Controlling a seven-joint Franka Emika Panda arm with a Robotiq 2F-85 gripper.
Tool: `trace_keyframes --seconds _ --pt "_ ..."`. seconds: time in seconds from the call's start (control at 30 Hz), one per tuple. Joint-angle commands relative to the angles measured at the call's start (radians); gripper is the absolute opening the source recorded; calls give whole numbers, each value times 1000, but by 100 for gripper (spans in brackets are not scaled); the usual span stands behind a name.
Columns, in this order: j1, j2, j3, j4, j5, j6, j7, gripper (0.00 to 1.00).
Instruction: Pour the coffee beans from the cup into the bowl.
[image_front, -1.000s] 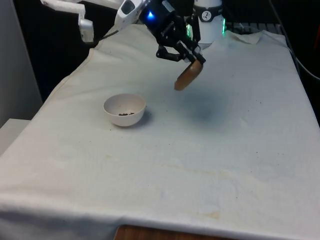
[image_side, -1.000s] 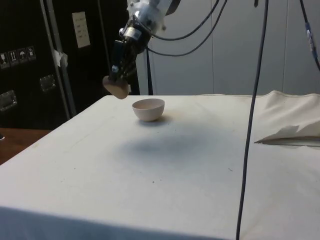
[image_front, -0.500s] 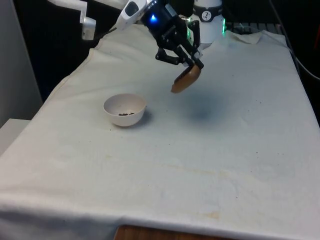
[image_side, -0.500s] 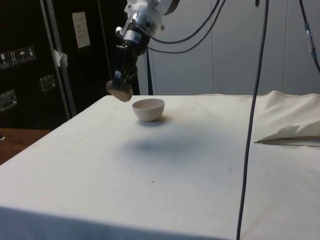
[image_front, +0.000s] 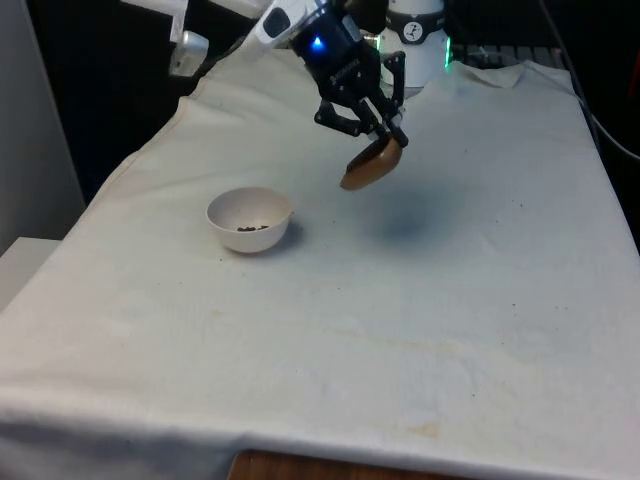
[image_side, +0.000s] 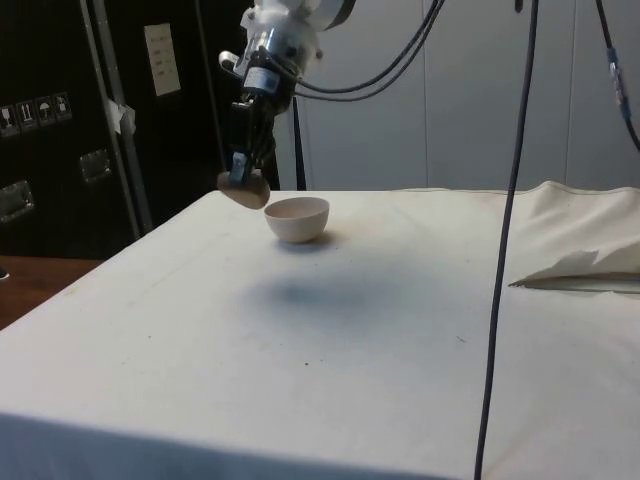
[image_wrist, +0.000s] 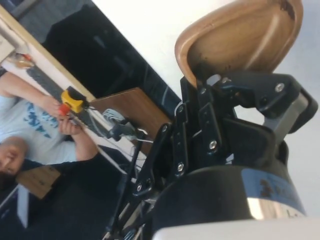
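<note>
Front view: the gripper (image_front: 385, 140) was clenched on the rim of a tilted brown wooden cup (image_front: 370, 166), held in the air above the cloth, to the front view's right of the white bowl (image_front: 250, 219) containing a few dark beans (image_front: 251, 228). Side view: the cup (image_side: 245, 189) hung just beside the bowl (image_side: 297, 218), slightly above its rim. Wrist view: the cup's hollow interior (image_wrist: 240, 37) faced the camera, with a person's hand (image_wrist: 67, 122) beyond the table holding a yellow device (image_wrist: 71, 100).

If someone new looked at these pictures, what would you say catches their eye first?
Most striking is the brown wooden cup, tilted and held in the air by the black claw above the white cloth. Next is the small white bowl on the cloth toward the front view's left, apart from the cup, with a few dark coffee beans inside. In the wrist view, a person sits beyond the table's edge.
</note>
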Motion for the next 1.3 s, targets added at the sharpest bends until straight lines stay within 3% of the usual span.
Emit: trace_keyframes --seconds 0.0,0.2,0.23,0.27,0.3,0.5,0.53,0.57,0.8,0.83,0.87,1.07,1.1,1.13,1.27 --pt "12 -3 -2 -6 -22 23 21 0" --pt "12 -4 16 -7 -64 47 49 0" --pt "0 0 22 0 -50 30 34 0" --pt "0 0 28 0 -67 36 45 0" --pt "12 -4 26 -7 -87 57 65 0" --pt "11 -3 50 -9 -134 85 100 0" --pt "0 0 57 -1 -123 69 87 0" --pt "12 -3 53 -9 -141 90 105 0" --pt "12 -1 84 -13 -202 124 153 0" --pt "0 0 88 -6 -187 103 136 0" --pt "12 -1 89 -14 -210 129 159 0" --pt "11 1 117 -22 -261 165 200 0" --pt "0 0 123 -17 -247 148 184 0" --pt "11 1 121 -23 -270 170 206 0" --pt "11 2 136 -27 -299 188 230 0"
